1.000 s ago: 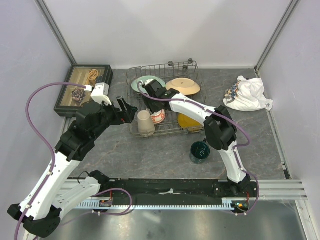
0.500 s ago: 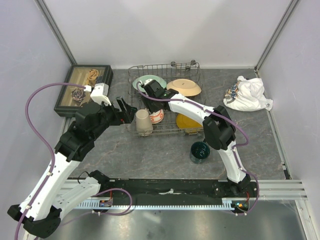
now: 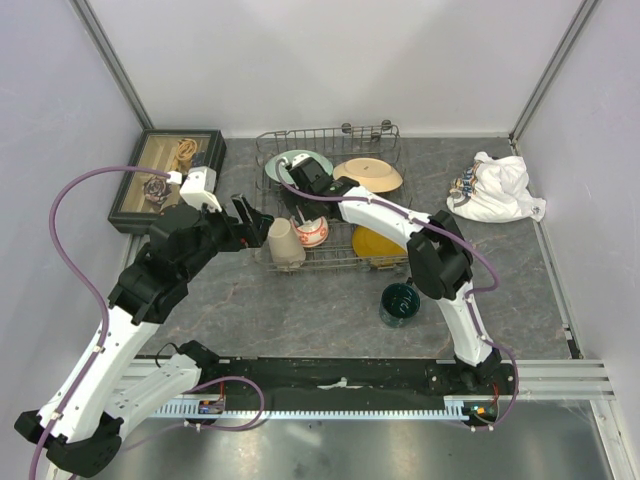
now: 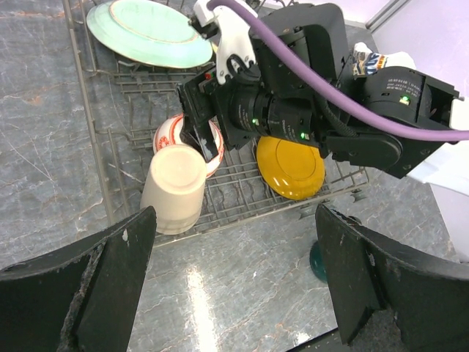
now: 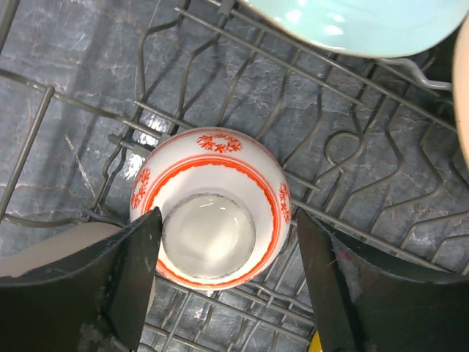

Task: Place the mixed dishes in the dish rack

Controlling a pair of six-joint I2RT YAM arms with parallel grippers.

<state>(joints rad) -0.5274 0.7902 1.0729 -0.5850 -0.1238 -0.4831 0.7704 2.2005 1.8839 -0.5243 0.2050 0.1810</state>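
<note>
Evidently the small red-orange bowl (image 5: 211,209) sits base-up in the dish rack (image 3: 338,250), just beside the beige cup (image 3: 286,243) and straight below our right gripper (image 5: 227,216), whose fingers (image 5: 124,286) stand wide on either side of it. Of the dishes only the dark green mug (image 3: 399,303) stands off the rack, on the table (image 3: 300,310) toward its near edge, nearer our right arm (image 3: 440,260). Our left gripper (image 4: 234,213), also spread wide, hovers by the cup.

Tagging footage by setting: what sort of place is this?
Probably a robotics lab cell, not a kitchen: white panel walls, an aluminium rail along the table edge, a dish rack staged on it.
</note>
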